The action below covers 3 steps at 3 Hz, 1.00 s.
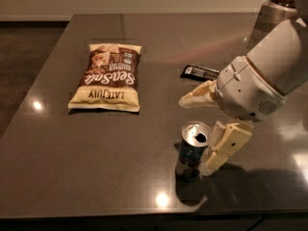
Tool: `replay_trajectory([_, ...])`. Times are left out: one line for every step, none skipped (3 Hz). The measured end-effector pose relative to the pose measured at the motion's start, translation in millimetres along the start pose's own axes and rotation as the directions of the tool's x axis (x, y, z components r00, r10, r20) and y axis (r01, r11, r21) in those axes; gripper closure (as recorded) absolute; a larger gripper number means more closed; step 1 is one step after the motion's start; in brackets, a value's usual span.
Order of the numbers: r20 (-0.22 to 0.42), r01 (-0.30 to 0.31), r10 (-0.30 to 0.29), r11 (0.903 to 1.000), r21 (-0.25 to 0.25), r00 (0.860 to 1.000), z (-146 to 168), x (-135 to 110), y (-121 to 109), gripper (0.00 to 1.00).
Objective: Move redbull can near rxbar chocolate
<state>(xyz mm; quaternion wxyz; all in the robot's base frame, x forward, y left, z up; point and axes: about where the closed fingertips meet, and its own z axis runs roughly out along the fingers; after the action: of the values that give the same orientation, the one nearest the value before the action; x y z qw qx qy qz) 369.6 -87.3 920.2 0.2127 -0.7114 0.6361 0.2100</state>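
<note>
1. Reference object: take the redbull can [191, 152] as your landmark. It stands upright on the dark table [96, 167], close to the table's near edge. Its silver top with the tab hole faces up, and its blue side faces you.
2. Gripper position: you find the gripper [195, 134] directly at the can. It hangs from the white arm housing [252, 83], which sits above and to the right of the can.
3. Gripper state: read the two cream fingers as spread wide, with nothing pinched between them.
4. Near finger [226, 146]: this one runs down the right side of the can, just beside it. You cannot tell whether it touches the metal.
5. Rear finger [198, 94]: this one points leftward behind the can and stays apart from the can's top.
6. Target object: locate the rxbar chocolate [202, 72] behind the can and slightly to its right. It lies flat on the table in its black wrapper with pale lettering.
7. Separation: note that the can and the bar do not touch. The rear finger and a stretch of bare table lie between them.
8. Other object: the chip bag [109, 77] lies flat behind the can and well to its left. Its lettering reads upside down from your side, and it lies apart from the bar as well.
</note>
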Motion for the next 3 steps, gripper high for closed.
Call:
replay_trajectory([0.024, -0.006, 0.007, 0.9999, -0.010, 1.000, -4, 1, 0, 0.41])
replay_trajectory([0.053, -0.024, 0.025, 0.9995, -0.023, 0.998, -9, 0, -2, 0.65])
replay_trajectory([0.060, -0.050, 0.050, 0.9987, -0.010, 0.997, -20, 0, -18, 0.88])
